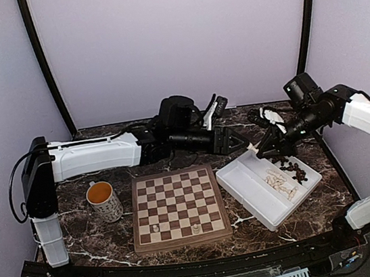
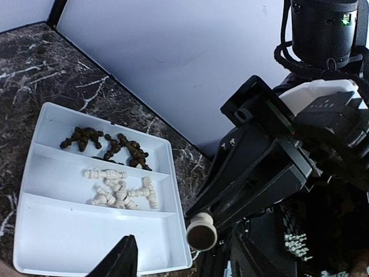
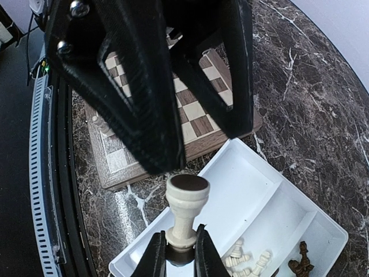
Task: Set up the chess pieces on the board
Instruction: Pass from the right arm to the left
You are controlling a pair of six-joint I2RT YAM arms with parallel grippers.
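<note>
My right gripper [image 3: 181, 254] is shut on the head of a cream chess piece [image 3: 185, 210], whose felt base points at the left gripper. It hangs over the far-left corner of the white tray [image 3: 259, 190]. My left gripper [image 3: 202, 144] is open, its two black fingers spread just in front of that piece without touching it. In the left wrist view the same piece [image 2: 202, 231] sits between my left gripper's [image 2: 187, 261] fingers. The board [image 1: 176, 198] holds two cream pieces [image 1: 156, 228] in its near row. Loose cream pieces [image 2: 121, 193] and dark pieces [image 2: 109, 147] lie in the tray [image 2: 69, 231].
An orange-lined mug [image 1: 104, 200] stands left of the board. The tray [image 1: 249, 181] lies right of it, at an angle. Both grippers [image 1: 234, 140] [image 1: 256, 149] meet above the tray's far-left corner. Walls close the back and sides.
</note>
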